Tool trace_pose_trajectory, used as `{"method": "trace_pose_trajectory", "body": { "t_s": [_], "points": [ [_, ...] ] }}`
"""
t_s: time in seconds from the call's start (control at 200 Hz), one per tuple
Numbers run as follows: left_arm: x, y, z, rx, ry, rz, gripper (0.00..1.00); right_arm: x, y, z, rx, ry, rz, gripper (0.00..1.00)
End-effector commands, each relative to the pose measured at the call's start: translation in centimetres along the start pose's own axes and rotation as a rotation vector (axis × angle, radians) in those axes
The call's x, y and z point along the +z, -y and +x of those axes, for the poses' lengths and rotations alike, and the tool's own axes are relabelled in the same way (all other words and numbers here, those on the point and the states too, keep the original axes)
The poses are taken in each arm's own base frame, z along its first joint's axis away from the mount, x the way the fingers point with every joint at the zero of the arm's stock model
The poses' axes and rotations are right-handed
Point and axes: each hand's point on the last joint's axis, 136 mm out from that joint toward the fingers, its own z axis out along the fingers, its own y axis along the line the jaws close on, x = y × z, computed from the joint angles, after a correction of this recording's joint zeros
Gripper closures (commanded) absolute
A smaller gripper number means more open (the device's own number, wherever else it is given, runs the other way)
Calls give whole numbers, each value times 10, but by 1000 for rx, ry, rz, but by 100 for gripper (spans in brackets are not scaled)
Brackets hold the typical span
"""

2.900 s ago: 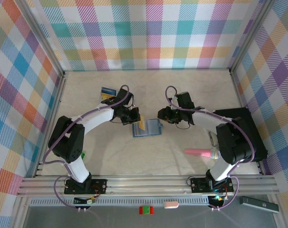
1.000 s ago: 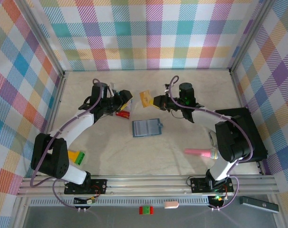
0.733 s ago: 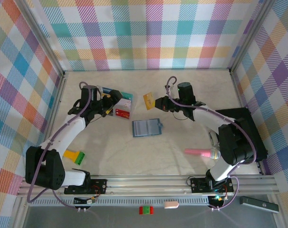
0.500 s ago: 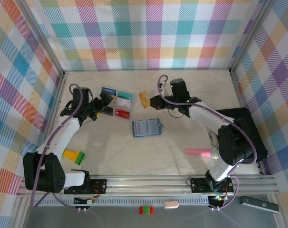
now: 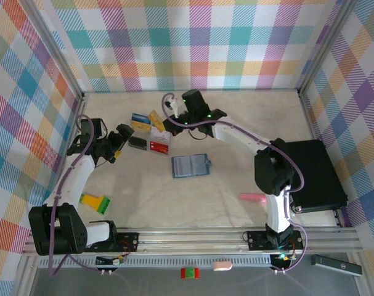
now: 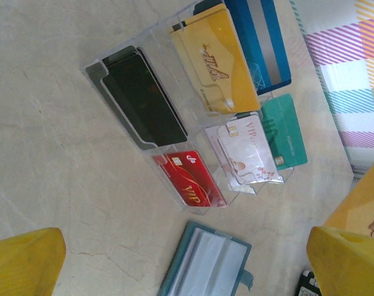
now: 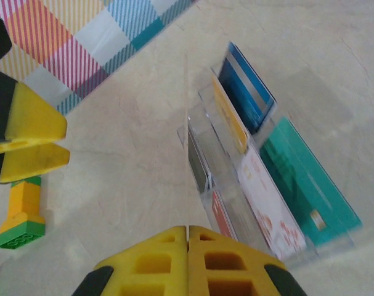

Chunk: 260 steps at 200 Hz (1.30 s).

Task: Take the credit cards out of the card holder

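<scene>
The teal card holder (image 5: pixel 190 166) lies open on the table, clear sleeves up (image 6: pixel 205 265). Left of it a clear rack (image 5: pixel 149 140) holds credit cards: black (image 6: pixel 143 102), red (image 6: pixel 187 179), yellow (image 6: pixel 214 68), blue (image 6: pixel 260 37), white (image 6: pixel 248 148) and teal (image 6: pixel 285 132). My right gripper (image 5: pixel 164 121) hangs over the rack's far side, shut on another yellow card (image 5: pixel 154 117); its fingers press together (image 7: pixel 188 229). To the rack's left my left gripper (image 5: pixel 119 140) stands wide open with nothing in it (image 6: pixel 183 259).
A big black box (image 5: pixel 313 172) sits at the right edge, with a pink object (image 5: pixel 251 197) beside the right arm's base. A yellow and green block (image 5: pixel 95 201) lies at the front left. Plaid walls close three sides.
My right arm has swung left with the yellow card, from the table's middle to the rack. My left gripper has opened wide and drawn back to the left of the rack.
</scene>
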Motion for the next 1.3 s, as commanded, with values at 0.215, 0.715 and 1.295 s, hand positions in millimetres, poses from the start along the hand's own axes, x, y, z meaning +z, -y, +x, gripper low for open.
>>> {"method": "trace_pose_trajectory", "body": {
  "t_s": [0.215, 0.715, 1.295],
  "points": [
    [-7, -8, 8, -24, -38, -11, 0, 40, -8, -14, -283, -17, -9, 99],
    [-14, -29, 3, -56, 2, -102, 0, 87, 10, -18, -410, 0, -9, 99],
    [-13, -32, 5, -50, -9, -111, 0, 113, 31, 1, -399, -51, 24, 97]
  ]
}}
